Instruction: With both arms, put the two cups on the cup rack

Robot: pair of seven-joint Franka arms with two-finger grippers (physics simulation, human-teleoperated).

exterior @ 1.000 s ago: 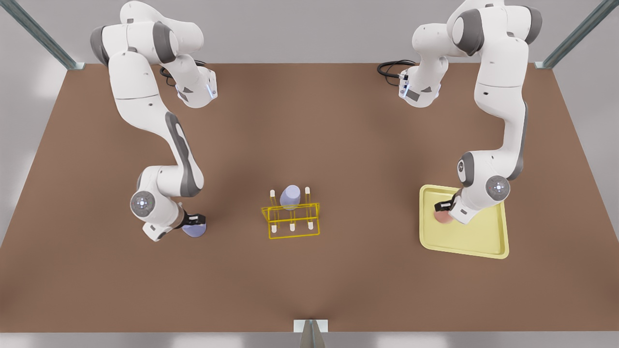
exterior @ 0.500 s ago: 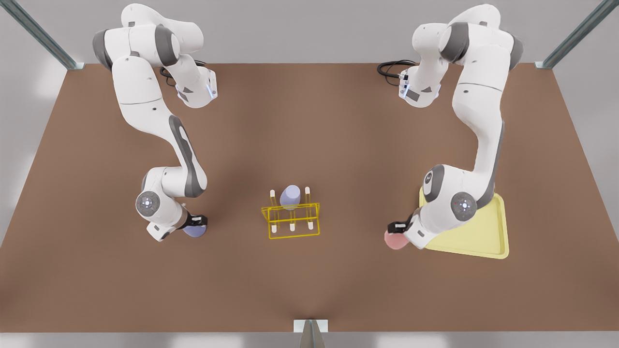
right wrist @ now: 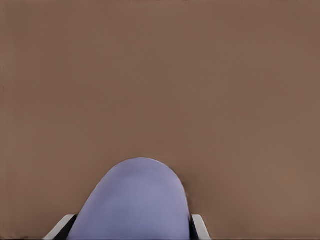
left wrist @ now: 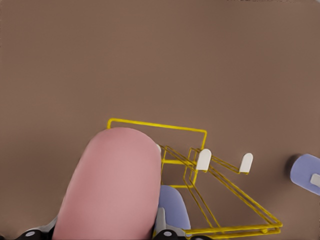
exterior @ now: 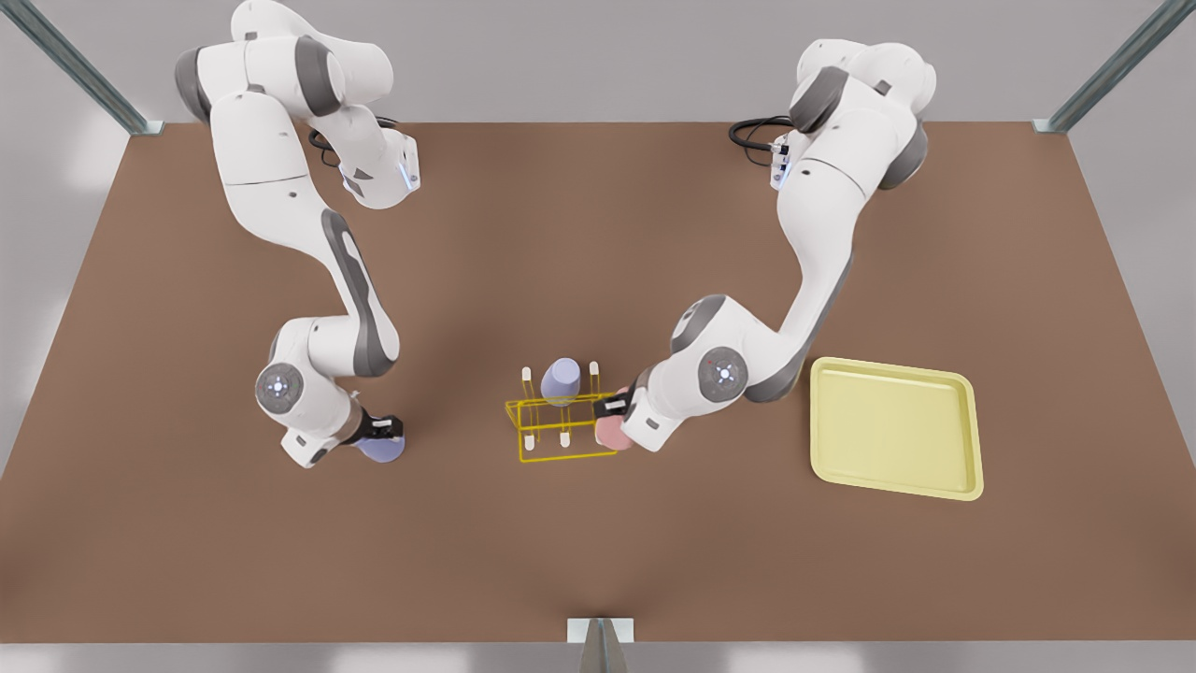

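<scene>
Left claw, clamped on the pink cup, should center it over a free peg of the cup rack (right claw grips the lavender cup, waiting).

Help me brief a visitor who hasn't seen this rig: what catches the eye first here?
The left gripper holds the pink cup at the edge of the yellow cup rack mid-table, where one lavender cup sits on a peg. On the front view's left, the right gripper holds another lavender cup; the pale-yellow tray lies opposite.
</scene>
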